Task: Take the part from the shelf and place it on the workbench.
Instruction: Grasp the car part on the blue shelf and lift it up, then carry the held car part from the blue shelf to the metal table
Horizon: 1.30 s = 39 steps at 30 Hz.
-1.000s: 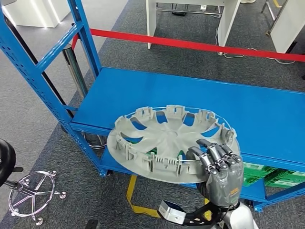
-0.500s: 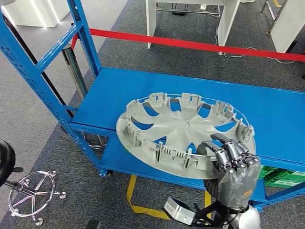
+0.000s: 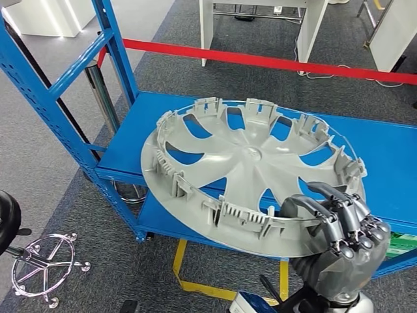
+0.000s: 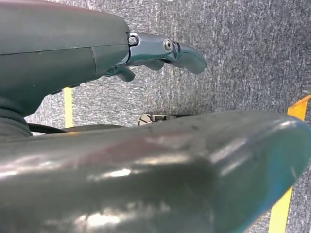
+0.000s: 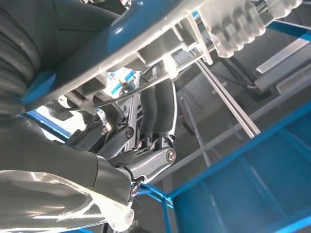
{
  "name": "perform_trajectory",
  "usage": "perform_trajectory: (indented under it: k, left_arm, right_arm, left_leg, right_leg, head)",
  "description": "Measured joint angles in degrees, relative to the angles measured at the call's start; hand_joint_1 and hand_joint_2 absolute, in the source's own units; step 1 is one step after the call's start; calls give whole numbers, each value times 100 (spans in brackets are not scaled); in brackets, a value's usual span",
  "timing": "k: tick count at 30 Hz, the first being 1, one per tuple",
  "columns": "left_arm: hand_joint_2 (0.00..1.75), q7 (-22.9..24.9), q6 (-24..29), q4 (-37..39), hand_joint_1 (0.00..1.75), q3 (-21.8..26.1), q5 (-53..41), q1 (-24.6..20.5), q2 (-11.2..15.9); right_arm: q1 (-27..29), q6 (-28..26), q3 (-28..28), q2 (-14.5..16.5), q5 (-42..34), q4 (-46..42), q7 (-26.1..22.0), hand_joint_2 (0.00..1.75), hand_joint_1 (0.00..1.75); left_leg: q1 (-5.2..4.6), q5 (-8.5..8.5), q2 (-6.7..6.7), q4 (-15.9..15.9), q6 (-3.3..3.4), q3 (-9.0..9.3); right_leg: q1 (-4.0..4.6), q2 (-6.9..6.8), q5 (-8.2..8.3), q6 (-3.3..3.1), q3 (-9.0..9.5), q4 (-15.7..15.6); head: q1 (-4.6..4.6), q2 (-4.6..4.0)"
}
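While right hand (image 3: 339, 238) grips the part (image 3: 245, 169) by its rim above the shelf (image 3: 384, 156) | pickup done | bench placement pending | left hand (image 4: 161, 48) empty, uncurled.

I see my right hand (image 3: 344, 238) gripping the near rim of the grey hubcap (image 3: 251, 173), fingers curled over its edge. The hubcap is tilted, its inner side with clips facing up, held above the blue shelf (image 3: 384, 163). A red barrier tape (image 3: 265, 62) runs behind the shelf. A chrome chair base (image 3: 47, 264) sits on the grey carpet at left.
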Motion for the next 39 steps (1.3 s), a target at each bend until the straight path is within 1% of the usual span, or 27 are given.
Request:
perform_trajectory:
  k: [20, 23, 25, 28, 32, 35, 39]
  left_arm:
    - [0, -49, -75, 0, 0, -5, 7, -2, -7]
    - [0, -49, -65, 0, 0, -7, 7, -2, -7]
    - [0, -49, -47, 0, 0, -8, 14, -3, -8]
    - [0, -33, 11, 0, 0, -21, 24, -4, -10]
    - [0, 16, 52, 0, 0, -50, 36, -7, -14]
    - [0, 28, 66, 0, 0, -71, 40, -10, -18]
    - [0, 40, 78, 0, 0, -96, 40, -11, -26]
  right_arm:
    - [-27, 0, 30, 0, -108, -97, -87, 175, 175]
    - [-20, 0, 27, 5, -219, -97, -233, 175, 175]
    - [9, 0, -2, 44, -389, -97, -505, 175, 175]
    - [105, 1, -151, 209, -686, -96, -1119, 175, 175]
    - [275, 2, -559, 576, -1104, -94, -2084, 175, 175]
    - [385, 2, -799, 806, -1273, -92, -2519, 175, 175]
    - [554, 2, -1198, 1191, -1663, -55, -3365, 175, 175]
  left_leg:
    - [0, 0, 0, 0, 0, 0]
    - [0, 0, 0, 0, 0, 0]
    - [0, 0, 0, 0, 0, 0]
    - [0, 0, 0, 0, 0, 0]
    - [0, 0, 0, 0, 0, 0]
    - [0, 0, 0, 0, 0, 0]
    - [0, 0, 0, 0, 0, 0]
  right_leg:
    - [0, 0, 0, 0, 0, 0]
    - [0, 0, 0, 0, 0, 0]
    - [0, 0, 0, 0, 0, 0]
    - [0, -1, 0, 0, -1, 0]
    - [1, 0, 0, 0, -1, 0]
    - [1, 1, 0, 0, -1, 0]
    - [1, 1, 0, 0, -1, 0]
  head:
    - [0, 0]
    - [0, 0]
    - [0, 0]
    - [-1, 0]
    - [-3, 0]
    - [-1, 0]
    - [-1, 0]
